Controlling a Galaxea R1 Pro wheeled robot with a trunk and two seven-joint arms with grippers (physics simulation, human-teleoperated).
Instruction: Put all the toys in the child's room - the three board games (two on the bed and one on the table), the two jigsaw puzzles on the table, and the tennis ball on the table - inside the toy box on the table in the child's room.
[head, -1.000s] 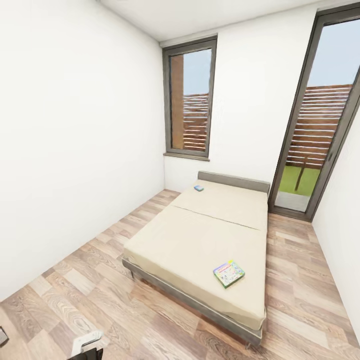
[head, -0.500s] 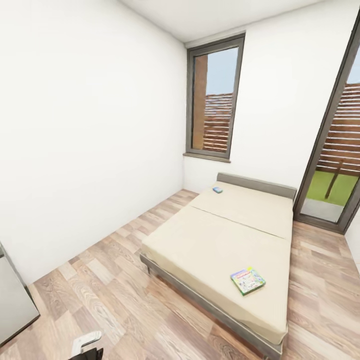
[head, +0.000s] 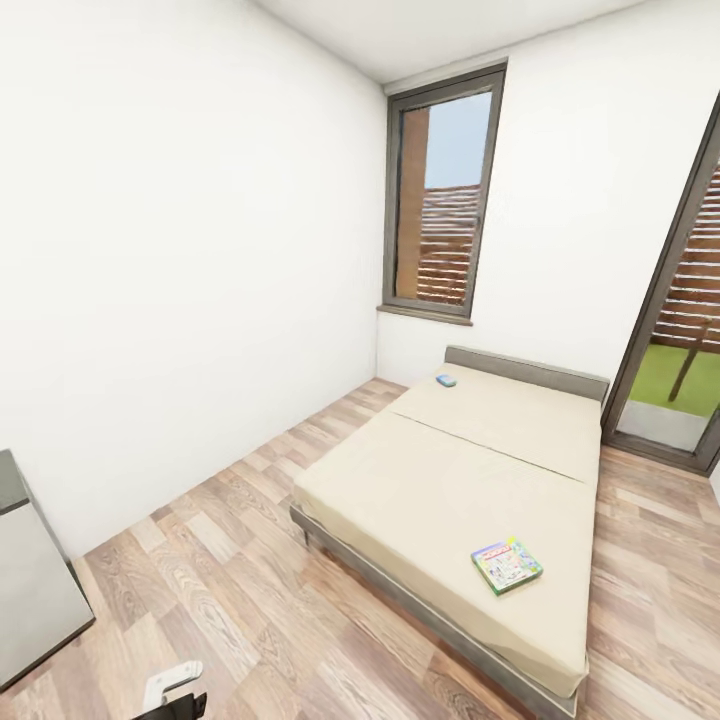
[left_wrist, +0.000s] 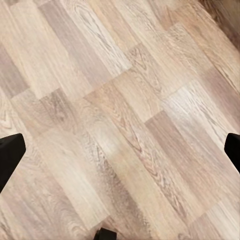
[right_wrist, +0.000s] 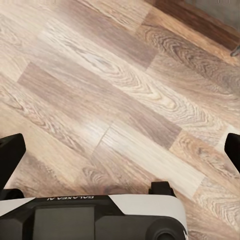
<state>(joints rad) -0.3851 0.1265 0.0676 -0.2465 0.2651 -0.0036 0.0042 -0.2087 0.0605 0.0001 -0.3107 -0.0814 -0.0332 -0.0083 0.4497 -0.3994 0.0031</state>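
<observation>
Near left in the head view, a grey table corner, w/ part of the left arm at the near edge over the wood floor. Both grippers hang over bare planks, well apart from any toy: left gripper & right gripper each w/ fingertips spread wide, nothing between them. Right of centre the bed holds 2 board games: a small blue one far, by the headboard, and a colourful one on the near right part of the mattress.
</observation>
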